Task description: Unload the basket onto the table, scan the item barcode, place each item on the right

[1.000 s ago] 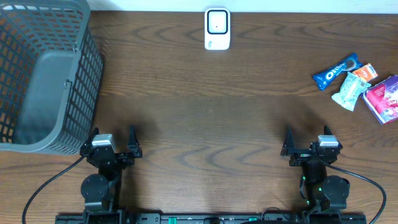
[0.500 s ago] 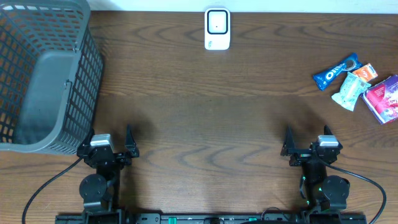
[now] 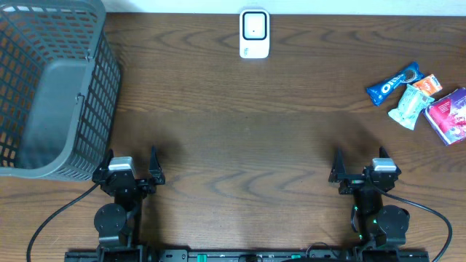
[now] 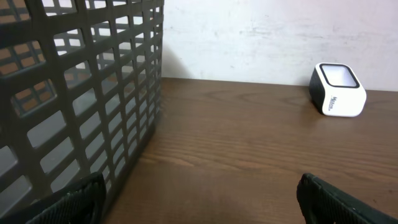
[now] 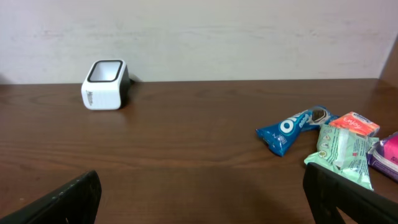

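**Well apart: open grippers, untouched snacks and a waiting scanner**

Seen from overhead, the left gripper [image 3: 132, 155] and the right gripper [image 3: 359, 156] sit at the near edge of a dark wooden table [image 3: 240, 116]. Both have their fingers spread wide and nothing between them. Each wrist camera confirms it, showing only bare wood between the dark fingertips at the bottom corners of its frame.

The white barcode scanner [image 3: 254, 33] stands at the far edge of the table, near the middle, against a pale wall, its dark-rimmed window tilted upward. It appears to the right in the left wrist view [image 4: 337, 91] and to the left in the right wrist view [image 5: 105, 84].

The items to be scanned lie in a loose cluster at the far right of the table, well away from both grippers. A blue Oreo pack [image 3: 393, 84] lies at a slant nearest the centre. Just beside it are a small orange packet [image 3: 428, 85] and a pale green pouch [image 3: 410, 106]. A pink and purple pack [image 3: 451, 116] sits at the table's right edge, partly cut off by the frame. No barcode can be made out on any of them.

A grey plastic basket [image 3: 102, 94] fills the far left corner, its lattice wall close beside the left gripper.
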